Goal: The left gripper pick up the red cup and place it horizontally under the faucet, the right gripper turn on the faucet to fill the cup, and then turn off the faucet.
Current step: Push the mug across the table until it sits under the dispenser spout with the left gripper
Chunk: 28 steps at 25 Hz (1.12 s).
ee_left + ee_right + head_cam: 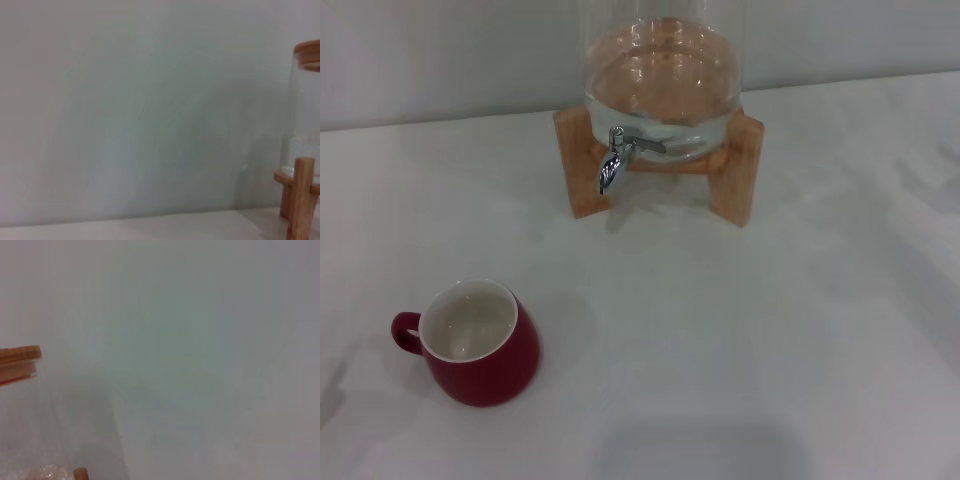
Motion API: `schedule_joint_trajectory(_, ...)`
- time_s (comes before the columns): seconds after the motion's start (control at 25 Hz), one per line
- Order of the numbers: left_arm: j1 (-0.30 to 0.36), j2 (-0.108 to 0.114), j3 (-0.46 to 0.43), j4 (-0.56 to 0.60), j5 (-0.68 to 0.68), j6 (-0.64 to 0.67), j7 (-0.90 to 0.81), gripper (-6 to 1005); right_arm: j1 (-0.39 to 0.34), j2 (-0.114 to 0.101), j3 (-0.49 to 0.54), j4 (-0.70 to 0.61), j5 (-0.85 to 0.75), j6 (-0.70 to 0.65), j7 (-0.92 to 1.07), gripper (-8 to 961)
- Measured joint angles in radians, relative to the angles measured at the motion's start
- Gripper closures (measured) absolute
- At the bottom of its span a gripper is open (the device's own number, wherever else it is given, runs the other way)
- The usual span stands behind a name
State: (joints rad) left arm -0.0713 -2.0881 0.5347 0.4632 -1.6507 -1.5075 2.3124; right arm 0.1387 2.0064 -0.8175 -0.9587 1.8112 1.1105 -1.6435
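Note:
The red cup point(475, 345) stands upright on the white table at the front left, its cream inside facing up and its loop handle pointing left. The chrome faucet point(615, 162) juts from the clear glass water dispenser point(660, 80), which rests on a wooden stand point(735, 170) at the back centre. The cup is well in front of the faucet and to its left. Neither gripper shows in any view. The left wrist view catches the dispenser's glass wall point(305, 115) and a wooden stand leg point(301, 197). The right wrist view shows the dispenser's wooden lid edge point(19, 362).
A white table point(770, 340) spreads across the head view, with a pale wall point(440, 50) behind it. Soft shadows lie along the table's front edge and at its left and right sides.

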Motion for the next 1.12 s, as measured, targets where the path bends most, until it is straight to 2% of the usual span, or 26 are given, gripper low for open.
schedule_joint_trajectory(0.52,-0.069,0.004,0.008,-0.101,0.035,0.067,0.051,166,-0.006,0.000,0.000,0.002,0.000,0.000,-0.001,158)
schedule_joint_trajectory(1.12,-0.095,0.002,0.007,-0.106,0.108,0.107,0.102,166,0.006,0.000,0.012,0.002,0.001,-0.005,-0.001,158)
